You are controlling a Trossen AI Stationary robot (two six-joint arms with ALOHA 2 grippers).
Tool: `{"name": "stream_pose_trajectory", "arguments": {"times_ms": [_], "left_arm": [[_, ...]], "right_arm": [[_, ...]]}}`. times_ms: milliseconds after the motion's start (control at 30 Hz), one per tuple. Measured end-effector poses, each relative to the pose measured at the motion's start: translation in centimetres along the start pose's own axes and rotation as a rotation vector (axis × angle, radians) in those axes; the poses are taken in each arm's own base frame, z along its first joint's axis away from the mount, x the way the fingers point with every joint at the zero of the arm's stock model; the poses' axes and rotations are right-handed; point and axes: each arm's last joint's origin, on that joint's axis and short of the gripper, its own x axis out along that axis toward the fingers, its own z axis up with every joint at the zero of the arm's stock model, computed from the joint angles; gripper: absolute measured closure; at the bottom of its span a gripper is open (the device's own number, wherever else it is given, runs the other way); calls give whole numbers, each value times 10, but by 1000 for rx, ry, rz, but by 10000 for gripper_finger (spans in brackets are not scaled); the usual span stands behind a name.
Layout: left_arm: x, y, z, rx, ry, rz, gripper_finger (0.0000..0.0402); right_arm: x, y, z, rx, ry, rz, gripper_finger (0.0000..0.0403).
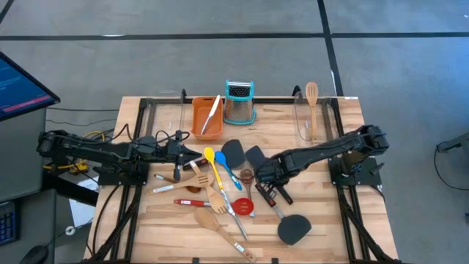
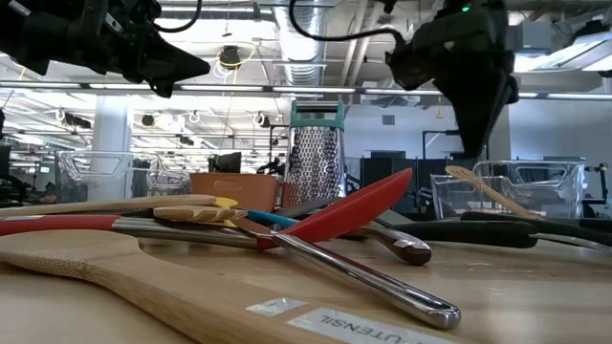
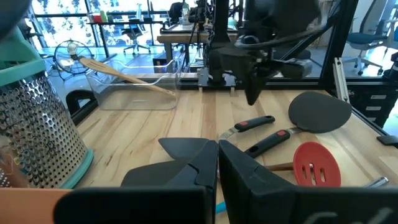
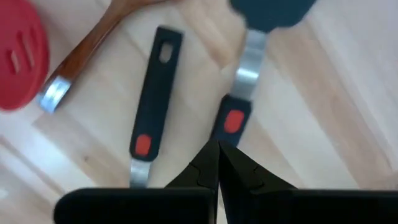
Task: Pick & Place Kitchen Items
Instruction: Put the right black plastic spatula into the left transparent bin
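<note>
We have the right gripper (image 1: 265, 178) clenched, nothing in it, hanging over the middle of the wooden surface (image 1: 322, 220). Right beneath its closed tips in the right wrist view lie two black handles with red dots (image 4: 152, 99), side by side, one leading up to a black turner (image 1: 293, 229) whose head sits nearer us and to the right. Just left of that gripper we see the main pile of kitchen items (image 1: 216, 194): a red slotted spoon (image 1: 244, 207), yellow spoon (image 1: 209, 155), blue spoon (image 1: 220, 156) and wooden spoons fanned out. The left gripper (image 1: 179, 150) is clenched too, empty, held above the pile's far left edge. Farther back stand the orange tray (image 1: 206, 117) and the box grater (image 1: 239, 103).
</note>
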Motion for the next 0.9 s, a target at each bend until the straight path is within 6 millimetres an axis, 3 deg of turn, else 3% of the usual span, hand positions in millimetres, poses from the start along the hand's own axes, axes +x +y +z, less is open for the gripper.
{"name": "stream_pose_trajectory", "arguments": {"times_ms": [300,467,733,900], "left_arm": [[0,0,0,1,2,0,400],[0,0,0,0,2,0,400],[0,0,0,0,2,0,400],[0,0,0,0,2,0,400]], "right_arm": [[-1,20,-28,21,3,3,403],[-1,20,-40,59,5,-70,403],[-1,23,-44,66,-16,-68,403],[20,17,-48,69,-16,-9,403]]}}
